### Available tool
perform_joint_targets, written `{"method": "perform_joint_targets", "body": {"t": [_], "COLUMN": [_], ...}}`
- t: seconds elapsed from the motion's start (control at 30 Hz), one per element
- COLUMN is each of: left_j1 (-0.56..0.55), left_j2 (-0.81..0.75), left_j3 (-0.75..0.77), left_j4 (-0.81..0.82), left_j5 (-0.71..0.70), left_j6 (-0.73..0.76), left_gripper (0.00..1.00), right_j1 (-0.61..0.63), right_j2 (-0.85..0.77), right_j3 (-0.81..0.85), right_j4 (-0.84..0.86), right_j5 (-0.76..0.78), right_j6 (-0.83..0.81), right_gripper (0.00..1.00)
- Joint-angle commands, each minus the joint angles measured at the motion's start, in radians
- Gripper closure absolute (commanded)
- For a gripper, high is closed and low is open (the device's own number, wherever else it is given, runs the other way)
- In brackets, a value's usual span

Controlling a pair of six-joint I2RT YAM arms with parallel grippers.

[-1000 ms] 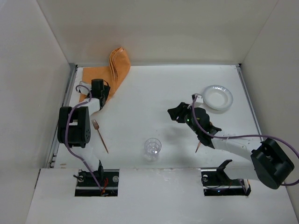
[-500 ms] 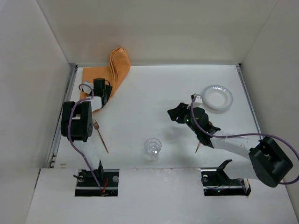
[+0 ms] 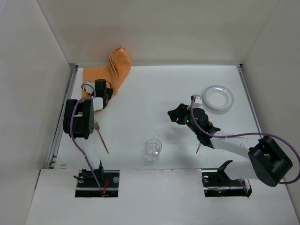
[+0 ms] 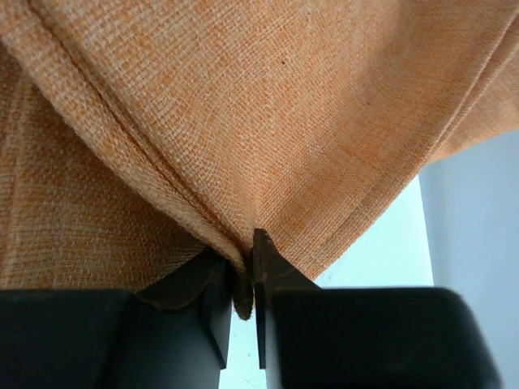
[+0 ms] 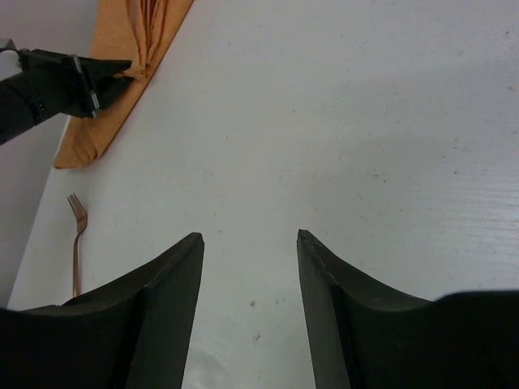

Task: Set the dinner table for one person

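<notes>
On the white dinner table (image 3: 154, 93) an orange placemat (image 3: 117, 68) lies crumpled in the far left corner, its folds rising against the back wall. My left gripper (image 3: 107, 90) is shut on a fold of the placemat (image 4: 243, 121), and the cloth is pinched between the jaws of this gripper (image 4: 242, 263). A copper fork (image 3: 100, 136) lies near the left arm. A clear glass (image 3: 153, 149) stands near the front middle and a white plate (image 3: 218, 97) sits at the right. My right gripper (image 3: 176, 115) hovers open over bare table, with nothing between its fingers (image 5: 250, 237).
A thin copper utensil (image 3: 198, 148) pokes out from under the right arm. Metal rails (image 3: 65, 112) run along the table's side edges. White walls enclose the table on three sides. The right wrist view shows the fork (image 5: 76, 235) and the left gripper (image 5: 128, 71).
The left gripper has shut on the placemat's fold after standing open. The left arm has shifted slightly toward the back. The right arm has hardly moved.
</notes>
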Motion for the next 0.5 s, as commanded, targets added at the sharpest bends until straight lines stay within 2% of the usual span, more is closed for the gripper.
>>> {"method": "perform_joint_targets", "body": {"t": [0.0, 0.27, 0.47], "left_j1": [-0.013, -0.088, -0.227], "left_j2": [-0.004, -0.12, -0.159], "left_j3": [0.029, -0.061, -0.075], "left_j4": [0.103, 0.23, 0.297], "left_j5": [0.059, 0.085, 0.178], "left_j6": [0.004, 0.062, 0.161], "left_gripper": [0.93, 0.97, 0.98], "right_j1": [-0.007, -0.007, -0.018], "right_j2": [0.005, 0.031, 0.048], "right_j3": [0.023, 0.032, 0.034], "right_j4": [0.047, 0.053, 0.04], "right_j5": [-0.009, -0.009, 0.028], "right_j6": [0.005, 0.006, 0.006], "right_gripper": [0.44, 0.44, 0.44]}}
